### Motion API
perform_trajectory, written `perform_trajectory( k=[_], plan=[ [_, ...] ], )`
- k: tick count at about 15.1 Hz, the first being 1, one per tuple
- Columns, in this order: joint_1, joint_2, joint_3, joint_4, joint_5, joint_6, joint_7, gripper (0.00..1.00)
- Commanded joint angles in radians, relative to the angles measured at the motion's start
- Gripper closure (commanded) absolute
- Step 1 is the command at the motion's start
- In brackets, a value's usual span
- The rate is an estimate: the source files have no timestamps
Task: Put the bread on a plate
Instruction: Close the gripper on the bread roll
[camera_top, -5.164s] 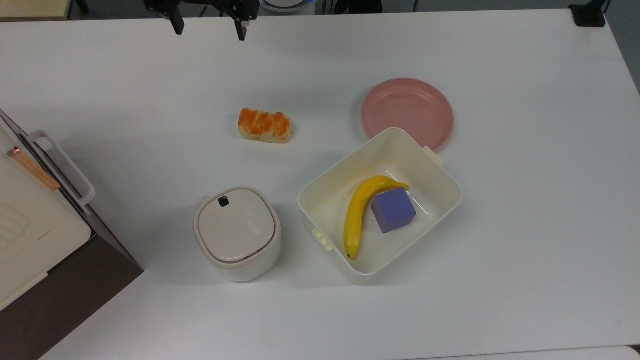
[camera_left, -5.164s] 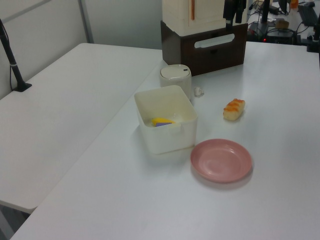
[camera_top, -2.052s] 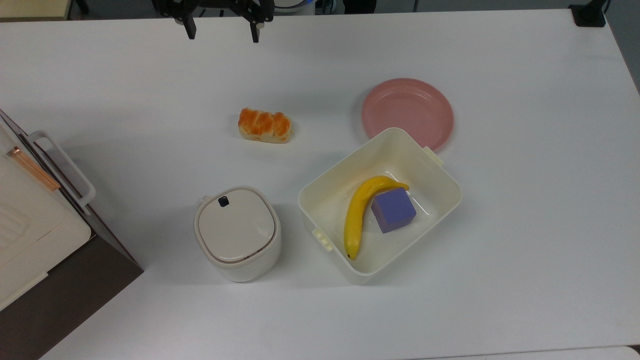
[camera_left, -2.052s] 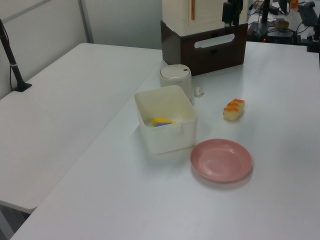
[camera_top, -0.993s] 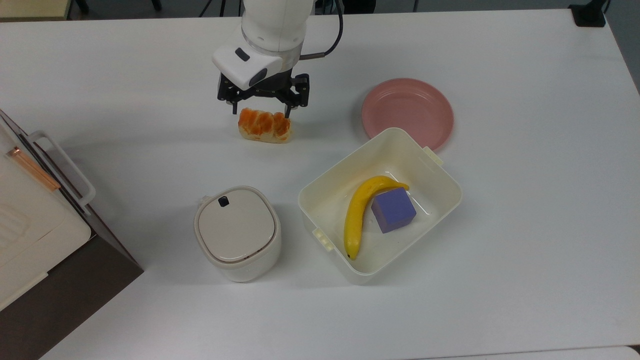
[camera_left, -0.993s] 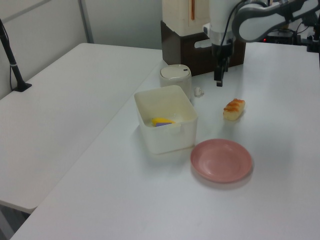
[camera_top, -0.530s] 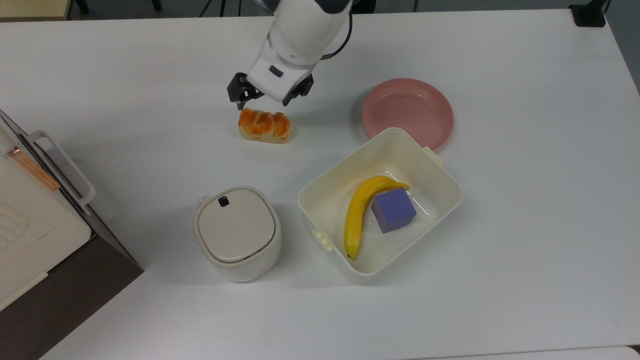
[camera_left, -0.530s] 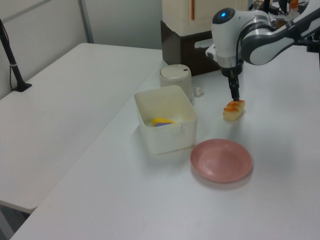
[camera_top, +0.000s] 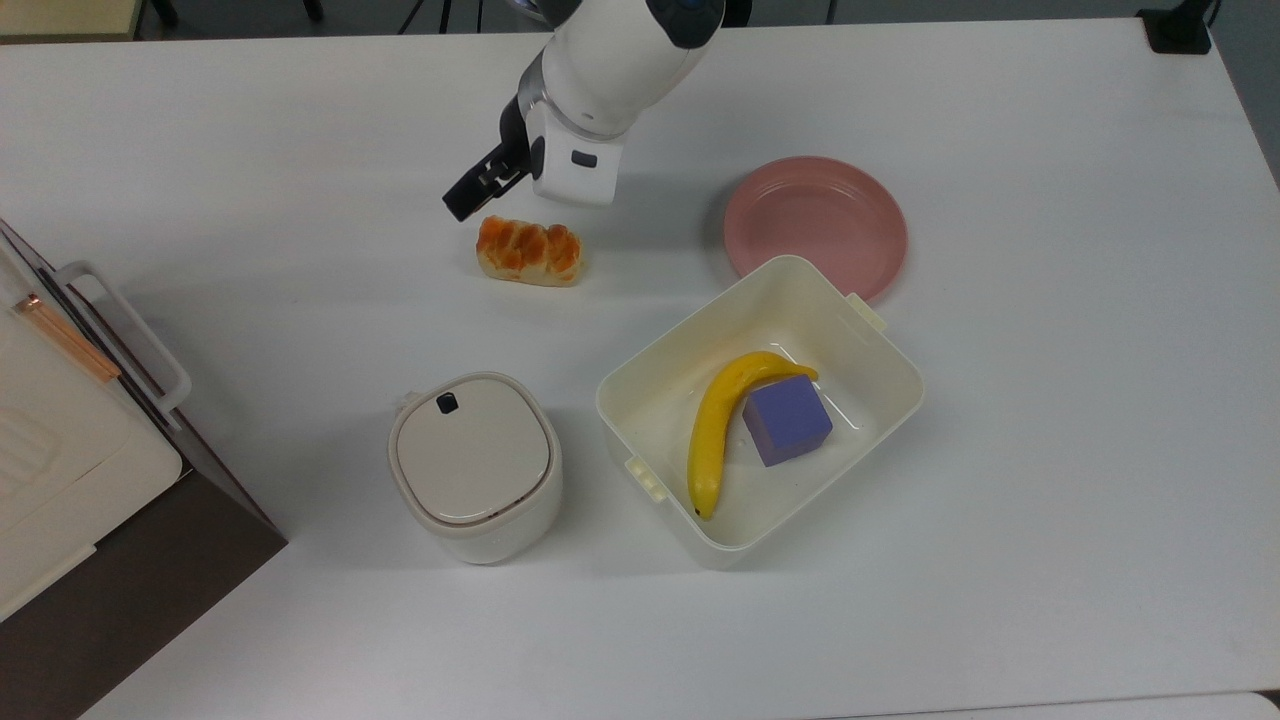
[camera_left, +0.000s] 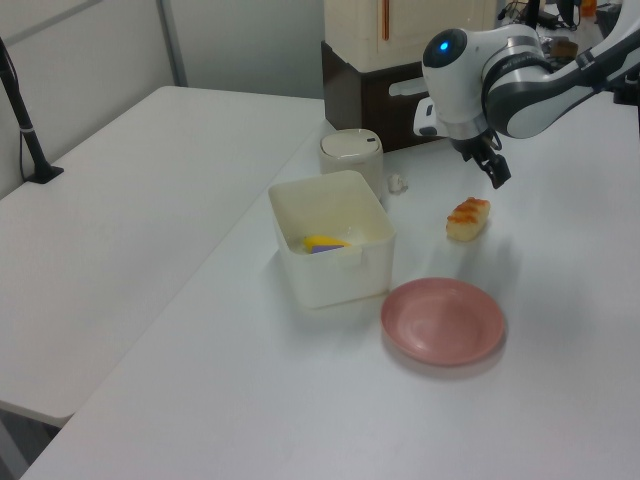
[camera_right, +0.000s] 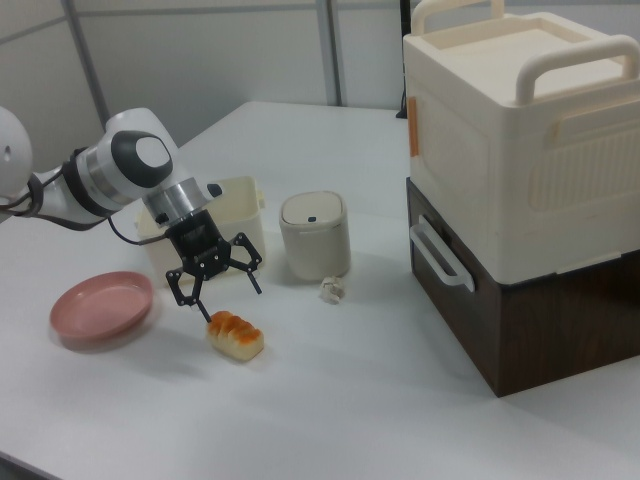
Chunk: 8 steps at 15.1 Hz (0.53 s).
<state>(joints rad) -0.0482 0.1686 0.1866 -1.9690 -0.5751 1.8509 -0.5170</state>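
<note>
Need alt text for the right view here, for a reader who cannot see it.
An open gripper hangs just above a small orange-topped bread on a white table, not touching it. An empty pink plate lies toward the right view's left; a cream tub and lidded canister stand behind.

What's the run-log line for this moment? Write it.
gripper: open, above bread | bread: on table, ungrasped | plate: empty

In the left view the gripper (camera_left: 496, 170) hangs just above the bread (camera_left: 468, 218) — seemingly not touching — while the pink plate (camera_left: 443, 321) sits bare, nearer the camera.
</note>
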Motion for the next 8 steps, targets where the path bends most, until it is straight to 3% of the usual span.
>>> perform_trajectory(
  k=[1,8],
  plan=[
    [0.018,0.017,-0.004,-0.019,-0.045,-0.007,-0.019,0.01],
    [0.091,0.158,-0.004,0.007,-0.147,-0.01,0.215,0.02]
  ],
)
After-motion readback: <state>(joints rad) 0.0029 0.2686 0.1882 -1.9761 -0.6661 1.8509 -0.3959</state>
